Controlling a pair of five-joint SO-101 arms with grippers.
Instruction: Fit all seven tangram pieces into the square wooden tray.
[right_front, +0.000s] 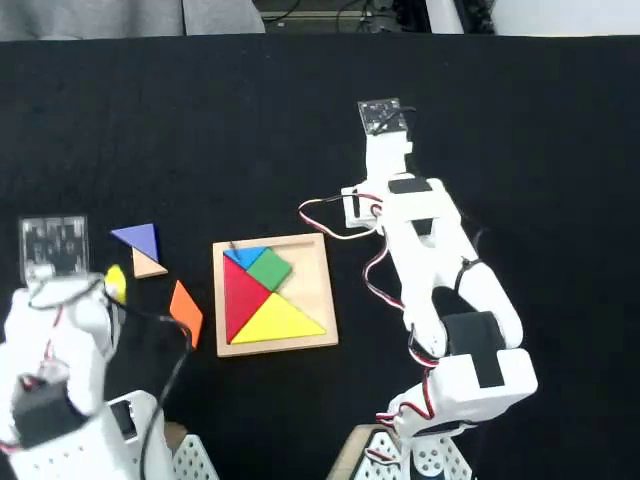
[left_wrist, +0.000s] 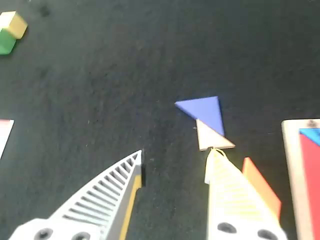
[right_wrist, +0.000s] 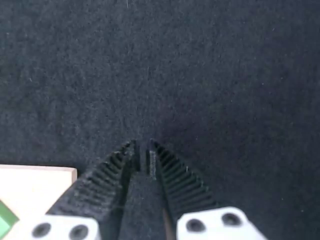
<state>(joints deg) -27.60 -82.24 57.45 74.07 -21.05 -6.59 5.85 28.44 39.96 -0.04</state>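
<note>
– What is on the table (right_front: 180, 120)?
– Black, felt-like cloth covers it. In the left wrist view a green block (left_wrist: 6, 44) touches a yellow-and-white block (left_wrist: 14, 22).
– Anything else?
– A flat white card (left_wrist: 4, 137) with a reddish edge, cut off by the frame. Beyond the table's far edge lie grey fabric (right_front: 120, 15) and dark cables (right_front: 330, 14).

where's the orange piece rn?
High view: the orange piece lies on the black table, just outside the wooden tray on the left arm's side, near the beige triangle.

Seven pieces (right_front: 278, 322): five triangles (right_front: 240, 297), one square (right_front: 269, 269), one parallelogram (right_front: 186, 312). Four lie in the one tray (right_front: 312, 280), three at its nine o'clock.
</note>
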